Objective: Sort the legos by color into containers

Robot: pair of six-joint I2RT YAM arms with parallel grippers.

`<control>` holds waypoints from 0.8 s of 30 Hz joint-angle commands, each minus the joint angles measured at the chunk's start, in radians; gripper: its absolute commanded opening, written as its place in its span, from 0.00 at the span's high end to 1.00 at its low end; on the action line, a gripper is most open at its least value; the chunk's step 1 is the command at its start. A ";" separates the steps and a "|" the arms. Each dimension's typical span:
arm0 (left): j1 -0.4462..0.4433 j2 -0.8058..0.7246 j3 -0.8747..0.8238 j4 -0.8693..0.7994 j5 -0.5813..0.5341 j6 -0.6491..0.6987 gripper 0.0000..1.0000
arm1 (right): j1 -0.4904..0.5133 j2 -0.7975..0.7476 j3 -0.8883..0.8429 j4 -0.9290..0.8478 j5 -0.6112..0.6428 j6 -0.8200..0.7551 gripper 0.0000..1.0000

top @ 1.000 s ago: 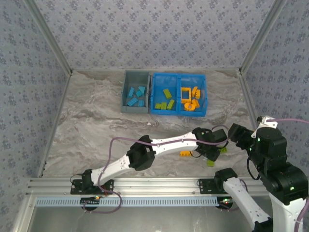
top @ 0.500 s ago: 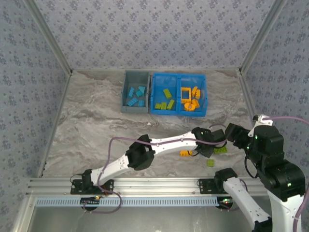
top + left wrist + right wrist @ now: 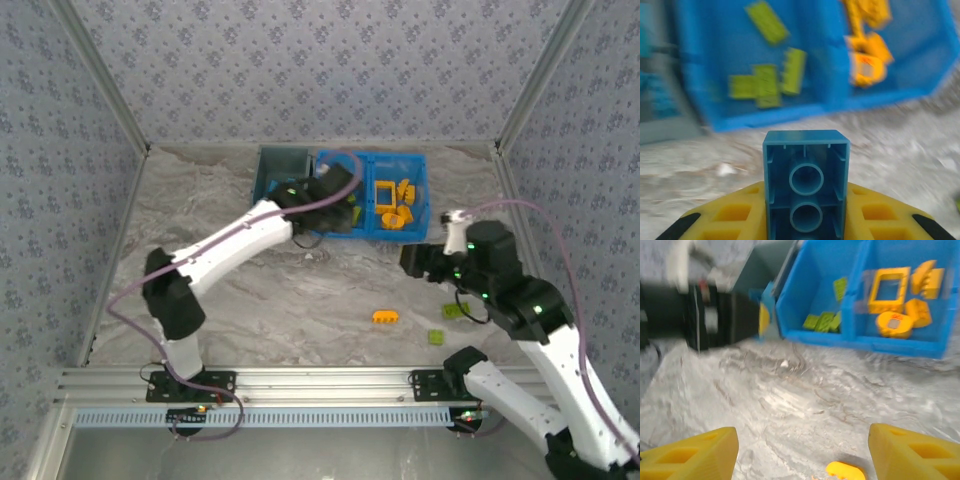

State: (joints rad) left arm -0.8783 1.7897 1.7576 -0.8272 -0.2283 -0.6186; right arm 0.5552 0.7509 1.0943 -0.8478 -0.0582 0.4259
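My left gripper [image 3: 338, 205] hovers at the bins, shut on a blue brick [image 3: 806, 182] whose hollow underside faces the wrist camera. The grey bin [image 3: 268, 165] stands left of the bright blue two-part bin [image 3: 420, 165]. Lime green bricks [image 3: 769, 86] lie in its left compartment. Orange bricks and the orange frame [image 3: 888, 286] lie in its right one. My right gripper [image 3: 802, 460] is open, nothing between its fingers, high over the table. An orange brick [image 3: 385, 317] lies just ahead of it. Two green bricks [image 3: 437, 337] rest near the right arm.
Patterned walls with metal posts enclose the marbled table [image 3: 220, 290]. The left arm [image 3: 220, 250] stretches diagonally from the near left to the bins. Its cable [image 3: 125, 300] loops beside it. The right arm's body [image 3: 520, 300] leans over the near right area.
The left arm has swung from the near right of the table up to the bins, carrying the blue brick. The right gripper has moved forward and left over the table.
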 commanded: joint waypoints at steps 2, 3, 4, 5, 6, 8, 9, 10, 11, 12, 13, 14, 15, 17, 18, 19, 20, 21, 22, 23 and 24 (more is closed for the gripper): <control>0.145 -0.044 -0.120 0.016 0.003 0.062 0.69 | 0.215 0.099 0.002 0.133 0.186 -0.010 0.28; 0.181 -0.043 -0.132 0.023 0.006 0.073 0.69 | 0.241 0.122 0.004 0.146 0.206 -0.008 0.28; 0.219 -0.039 -0.144 0.039 0.017 0.085 0.69 | 0.277 0.155 0.006 0.167 0.229 -0.005 0.28; 0.256 -0.031 -0.158 0.064 0.033 0.098 0.69 | 0.299 0.179 0.007 0.183 0.243 0.000 0.28; 0.287 -0.018 -0.162 0.085 0.053 0.105 0.69 | 0.317 0.197 0.007 0.199 0.253 0.006 0.28; 0.349 0.029 -0.145 0.118 0.103 0.115 0.69 | 0.347 0.238 0.010 0.237 0.268 0.018 0.28; 0.370 0.055 -0.130 0.131 0.121 0.119 0.69 | 0.359 0.253 0.012 0.242 0.274 0.023 0.28; 0.391 0.086 -0.108 0.143 0.143 0.124 0.69 | 0.373 0.267 0.015 0.271 0.287 0.026 0.28; 0.410 0.122 -0.083 0.143 0.174 0.129 0.68 | 0.390 0.282 0.015 0.287 0.299 0.025 0.28; 0.425 0.153 -0.060 0.170 0.205 0.131 0.68 | 0.404 0.295 0.017 0.300 0.316 0.021 0.28; 0.441 0.190 -0.031 0.182 0.236 0.131 0.68 | 0.424 0.311 0.018 0.322 0.332 0.012 0.28; 0.456 0.228 0.001 0.189 0.269 0.129 0.68 | 0.446 0.329 0.017 0.350 0.347 -0.006 0.28; 0.466 0.259 0.029 0.188 0.294 0.128 0.68 | 0.466 0.346 0.016 0.378 0.365 -0.024 0.28; 0.485 0.327 0.101 0.182 0.348 0.126 0.68 | 0.511 0.395 0.022 0.435 0.422 -0.065 0.27; 0.490 0.355 0.130 0.178 0.365 0.125 0.68 | 0.522 0.419 0.034 0.453 0.439 -0.081 0.27; 0.496 0.384 0.163 0.171 0.380 0.122 0.68 | 0.533 0.454 0.054 0.461 0.457 -0.092 0.27; 0.500 0.408 0.187 0.166 0.394 0.122 0.68 | 0.543 0.494 0.084 0.455 0.479 -0.100 0.27; 0.503 0.428 0.221 0.162 0.402 0.120 0.67 | 0.549 0.528 0.124 0.441 0.500 -0.098 0.27; 0.504 0.447 0.246 0.156 0.408 0.120 0.67 | 0.553 0.562 0.155 0.429 0.515 -0.097 0.27; 0.506 0.468 0.271 0.142 0.413 0.119 0.67 | 0.556 0.591 0.177 0.425 0.518 -0.100 0.27; 0.506 0.484 0.292 0.120 0.415 0.116 0.67 | 0.558 0.610 0.189 0.425 0.521 -0.099 0.28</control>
State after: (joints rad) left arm -0.3759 2.2490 1.9659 -0.6769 0.1234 -0.5121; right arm 1.1049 1.3308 1.2133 -0.4465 0.3805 0.3565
